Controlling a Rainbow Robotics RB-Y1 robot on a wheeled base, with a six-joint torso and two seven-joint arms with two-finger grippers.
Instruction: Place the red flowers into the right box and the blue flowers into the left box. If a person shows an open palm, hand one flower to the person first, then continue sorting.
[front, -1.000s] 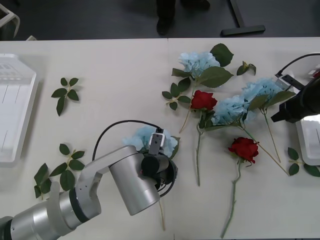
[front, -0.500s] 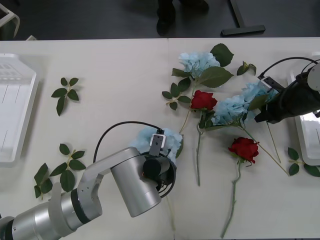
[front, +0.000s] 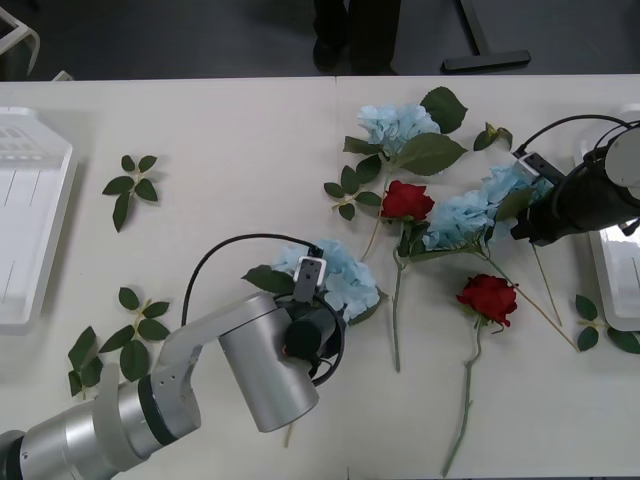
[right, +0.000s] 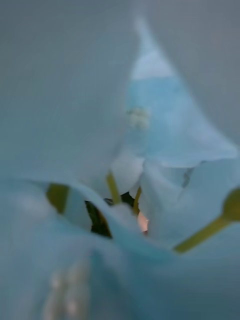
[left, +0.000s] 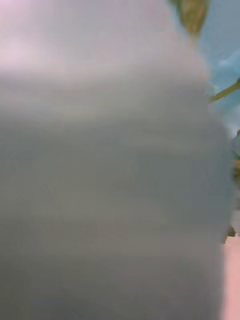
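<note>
Left gripper (front: 318, 322): low in the middle of the front view, wrist pointing up the frame into a blue flower (front: 340, 280); its jaws are shut.
That blue flower: bloom just above the wrist, a leaf out to its left, stem running down the frame under the arm and poking out below it; I'd judge it is in the arm's hold, though no contact is visible.
Left box (front: 30, 230): far left edge of the frame, well apart from the bloom; the way there crosses bare table with loose leaf sprigs (front: 130, 187) only.
Right gripper (front: 524, 228): right of the frame, nose pressed into the blue flowers (front: 500, 195) lying there; jaw state cannot be told.
Right wrist view: pale blue petals (right: 160, 115) and thin green stalks (right: 112, 187) close up against the camera.
Right box (front: 612, 275): at the right edge, just beside the right arm.
Red flowers: one (front: 406, 200) in the middle of the frame, one (front: 488, 297) lower right, stems trailing down the frame, both between the arms and nearer the right arm.
Further blue flower (front: 398, 126): upper middle, untouched.
Open room: wide on the left half; crowded stems around the right arm, so a lift there could drag a neighbour.
</note>
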